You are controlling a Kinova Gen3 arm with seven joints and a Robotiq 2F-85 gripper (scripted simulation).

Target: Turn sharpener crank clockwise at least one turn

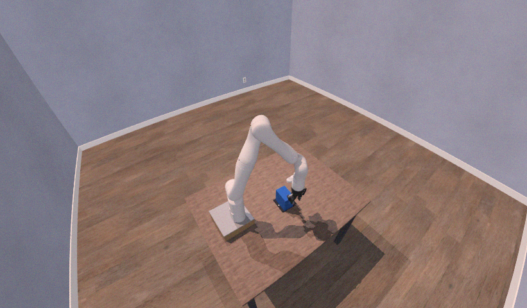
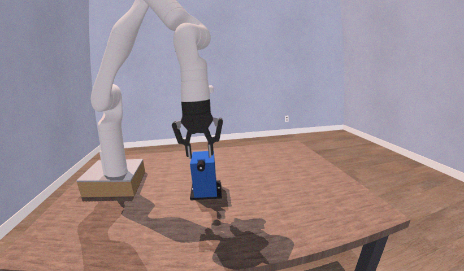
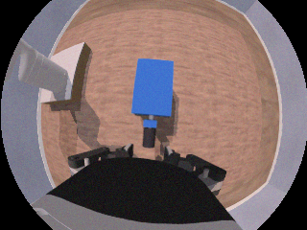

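Note:
The blue pencil sharpener (image 2: 203,178) stands upright on its black base on the wooden table. It also shows in the top view (image 1: 283,197) and in the wrist view (image 3: 153,87). The dark crank knob (image 2: 200,165) sits at the top of the face that carries the crank, and it shows in the wrist view (image 3: 150,134) too. My gripper (image 2: 199,154) points straight down, just above the sharpener's top edge. Its fingers are open, one on each side above the knob, with nothing between them. In the wrist view my fingertips lie just short of the knob.
The arm's base block (image 2: 110,180) stands on the table to the left of the sharpener. The table's front edge (image 2: 328,250) and a dark leg (image 2: 369,254) are at the lower right. Beyond the table are the wood floor and the walls.

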